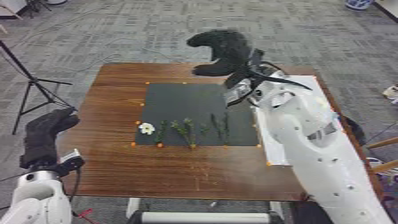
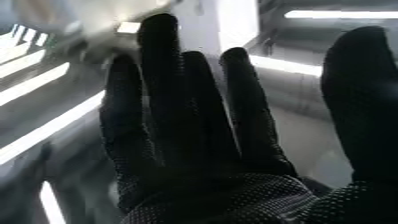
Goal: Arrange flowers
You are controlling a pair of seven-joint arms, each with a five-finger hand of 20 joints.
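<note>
One white flower lies at the near left corner of the dark mat, its petals probably fragile and best left untouched, while the green stems to its right, along the mat's near edge, should be light and slightly springy, best pinched low on the stalk. Left of the mat, the left hand is empty, fingers relaxed; toward its far right corner, the right hand is raised, open and empty, thumb spread.

Brown wooden table; dark mat, white sheet to its right.
</note>
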